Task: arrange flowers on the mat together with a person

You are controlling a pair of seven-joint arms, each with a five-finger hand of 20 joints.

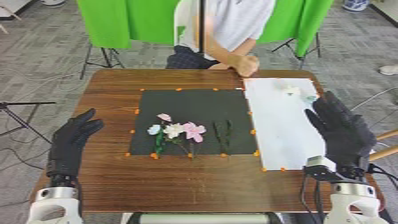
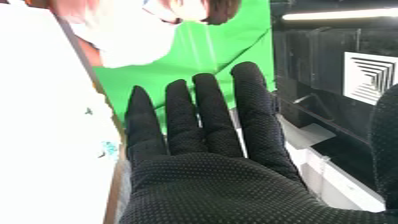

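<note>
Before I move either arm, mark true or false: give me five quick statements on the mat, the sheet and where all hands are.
1. The pink flower lies on the black mat. True.
2. The black mat is right of the white sheet. False: it is on the sheet's left.
3. The fingers of the right hand are straight and hold nothing. True.
4. The person's hand is touching the pink flower. False: it is at the far edge of the table.
5. The left hand is left of the black mat. True.
</note>
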